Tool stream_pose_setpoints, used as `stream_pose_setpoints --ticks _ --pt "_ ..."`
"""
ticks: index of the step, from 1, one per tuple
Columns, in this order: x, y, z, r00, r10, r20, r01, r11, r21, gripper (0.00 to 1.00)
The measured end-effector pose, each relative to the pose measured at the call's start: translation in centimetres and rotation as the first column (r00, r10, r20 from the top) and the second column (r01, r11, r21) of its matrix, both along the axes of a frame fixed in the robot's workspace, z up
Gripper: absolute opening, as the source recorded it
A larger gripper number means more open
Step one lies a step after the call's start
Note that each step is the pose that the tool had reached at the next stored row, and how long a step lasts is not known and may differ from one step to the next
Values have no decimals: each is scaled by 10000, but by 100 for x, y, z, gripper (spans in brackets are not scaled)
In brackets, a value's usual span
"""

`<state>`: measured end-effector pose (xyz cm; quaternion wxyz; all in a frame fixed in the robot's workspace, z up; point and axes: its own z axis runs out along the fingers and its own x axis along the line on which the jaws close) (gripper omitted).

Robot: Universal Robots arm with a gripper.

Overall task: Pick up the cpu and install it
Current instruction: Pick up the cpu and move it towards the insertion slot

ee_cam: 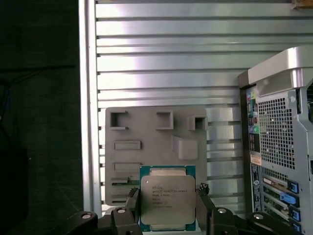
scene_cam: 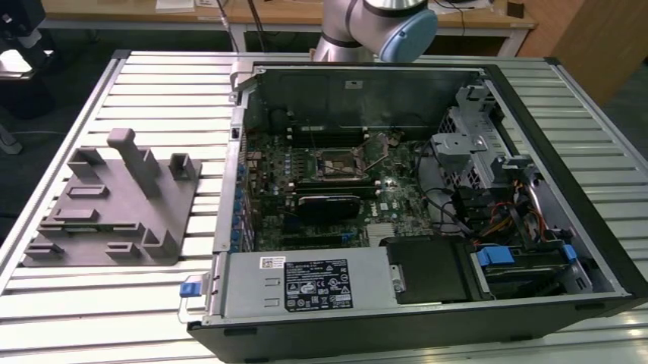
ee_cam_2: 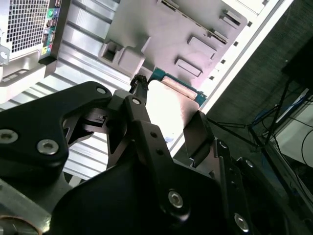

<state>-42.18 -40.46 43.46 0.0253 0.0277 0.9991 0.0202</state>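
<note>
- Clamping the cpu (ee_cam: 166,200) by two opposite edges, the gripper (ee_cam: 167,192) is clenched on it.
- Behind it lies a grey fixture (ee_cam: 146,132), with the computer case (ee_cam: 279,147) beside that.

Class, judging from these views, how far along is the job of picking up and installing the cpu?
Pick-up looks done: the small flat silvery square cpu is held in the gripper, fingers shut on its sides, clear of the grey moulded fixture. Installation is not done: the black-framed square motherboard socket in the open computer case looks unfilled.
</note>
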Motion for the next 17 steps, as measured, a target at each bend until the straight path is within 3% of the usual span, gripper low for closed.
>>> stream_pose_setpoints --ticks 17 --pt "293 21 0 10000 0 0 0 10000 0 54"
